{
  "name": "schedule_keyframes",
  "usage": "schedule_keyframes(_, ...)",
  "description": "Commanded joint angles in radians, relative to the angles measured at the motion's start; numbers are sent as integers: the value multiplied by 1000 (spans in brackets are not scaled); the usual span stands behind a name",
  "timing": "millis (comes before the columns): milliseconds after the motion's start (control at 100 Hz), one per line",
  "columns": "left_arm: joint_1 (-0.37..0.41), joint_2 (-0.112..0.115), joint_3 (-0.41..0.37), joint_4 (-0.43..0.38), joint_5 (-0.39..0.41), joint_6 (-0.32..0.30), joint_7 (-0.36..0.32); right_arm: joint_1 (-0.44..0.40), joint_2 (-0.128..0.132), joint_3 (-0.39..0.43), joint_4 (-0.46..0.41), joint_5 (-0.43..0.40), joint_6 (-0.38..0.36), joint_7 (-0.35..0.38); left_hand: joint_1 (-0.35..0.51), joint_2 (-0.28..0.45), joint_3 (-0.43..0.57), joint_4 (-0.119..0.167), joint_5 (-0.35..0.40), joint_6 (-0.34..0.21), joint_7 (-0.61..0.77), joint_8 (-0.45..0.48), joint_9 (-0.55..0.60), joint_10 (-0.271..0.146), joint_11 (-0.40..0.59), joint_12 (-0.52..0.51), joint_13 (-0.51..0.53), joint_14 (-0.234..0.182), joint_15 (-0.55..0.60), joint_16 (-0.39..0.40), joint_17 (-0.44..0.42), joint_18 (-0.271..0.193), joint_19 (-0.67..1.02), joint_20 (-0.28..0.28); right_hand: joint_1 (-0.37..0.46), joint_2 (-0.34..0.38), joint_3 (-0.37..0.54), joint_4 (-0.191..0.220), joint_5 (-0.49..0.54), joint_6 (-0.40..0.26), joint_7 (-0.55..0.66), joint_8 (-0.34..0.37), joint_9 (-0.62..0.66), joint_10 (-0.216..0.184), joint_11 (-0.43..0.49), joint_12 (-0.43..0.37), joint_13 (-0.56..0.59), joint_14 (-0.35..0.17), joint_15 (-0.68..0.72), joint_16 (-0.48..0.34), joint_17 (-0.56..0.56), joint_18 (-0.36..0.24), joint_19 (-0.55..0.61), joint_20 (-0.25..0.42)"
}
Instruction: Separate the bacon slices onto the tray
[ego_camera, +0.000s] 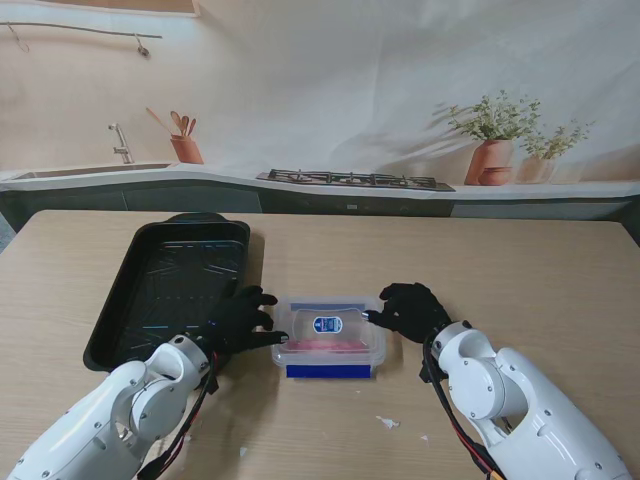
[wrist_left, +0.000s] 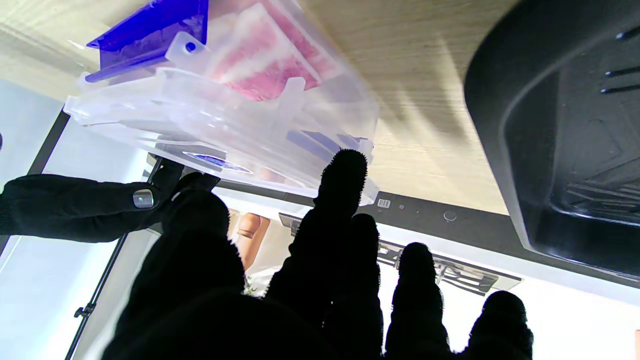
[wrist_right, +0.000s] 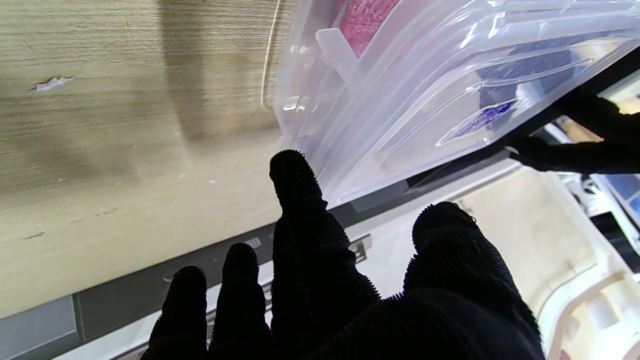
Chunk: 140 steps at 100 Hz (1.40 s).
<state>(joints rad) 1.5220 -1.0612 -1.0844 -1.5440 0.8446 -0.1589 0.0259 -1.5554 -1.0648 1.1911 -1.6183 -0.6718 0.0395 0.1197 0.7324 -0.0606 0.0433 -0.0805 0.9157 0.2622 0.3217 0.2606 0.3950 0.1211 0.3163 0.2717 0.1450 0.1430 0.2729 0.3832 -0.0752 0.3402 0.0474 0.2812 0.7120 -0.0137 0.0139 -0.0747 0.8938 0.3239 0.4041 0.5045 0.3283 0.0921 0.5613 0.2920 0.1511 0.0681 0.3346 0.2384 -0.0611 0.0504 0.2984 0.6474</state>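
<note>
One clear lidded container (ego_camera: 329, 337) sits mid-table, just right of my one black tray (ego_camera: 175, 283); pink bacon slices (ego_camera: 328, 345) sit inside it under the lid, count not readable through the plastic; one blue label (ego_camera: 327, 324) on the lid, one blue strip (ego_camera: 329, 371) along the near edge. My left hand (ego_camera: 240, 318) is at the container's left side, fingers spread, fingertips (wrist_left: 344, 172) at the lid rim; can't tell if it's actually gripping. My right hand (ego_camera: 408, 310) is at the right side, fingers spread, one fingertip (wrist_right: 292, 175) just beside the corner; contact unclear too. Tray holds no bacon. Two white scraps (ego_camera: 387, 423) on the table (ego_camera: 520, 270) near my right arm.
</note>
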Motion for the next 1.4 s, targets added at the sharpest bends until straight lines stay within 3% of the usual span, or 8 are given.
schedule_keyframes(0, 4, -11, 1, -11, -10, -7, -8, -4, -10, -4, -5, 5, -9, 9, 29, 42, -25, 44, -54, -95, -46, -38, -15, -39, 14, 5, -18, -8, -2, 8, -6, -21, -27, -6, 25, 41, -25, 36, -12, -64, -27, -20, -1, 17, -6, 3, -33, 12, 8, 5, -4, 1, 14, 22)
schedule_keyframes(410, 7, -14, -3, -10, -21, -22, 10, -22, -20, 20, -19, 69, -9, -8, 37, 43, -38, 45, -68, -110, -49, -54, -20, -44, 15, 5, -17, -8, -3, 8, -7, -22, -26, -3, 30, 38, -24, 36, -12, -63, -27, -20, -2, 17, -5, 3, -33, 12, 9, 6, -5, 1, 15, 23)
schedule_keyframes(940, 5, -20, 7, -3, -55, -26, 16, -34, -26, 25, -30, 54, 52, -37, 41, 42, -48, 46, -81, -114, -46, -60, -31, -42, 14, 5, -19, -9, -1, 8, -7, -21, -24, 1, 51, 30, -19, 39, -33, -65, -38, -23, -13, 21, -4, 4, -34, 17, 9, 6, -7, 3, 15, 23)
schedule_keyframes(1390, -14, -12, 36, 7, -47, -28, -19, -34, -24, 25, -26, 32, 106, -28, 59, 26, -43, 50, -32, -106, -3, -45, 1, -33, 20, 7, -10, -5, 3, 10, -8, -17, -23, 5, 74, 20, -14, 42, -32, -66, -38, -20, -18, 24, -1, 4, -33, 19, 6, 4, -7, 3, 17, 25)
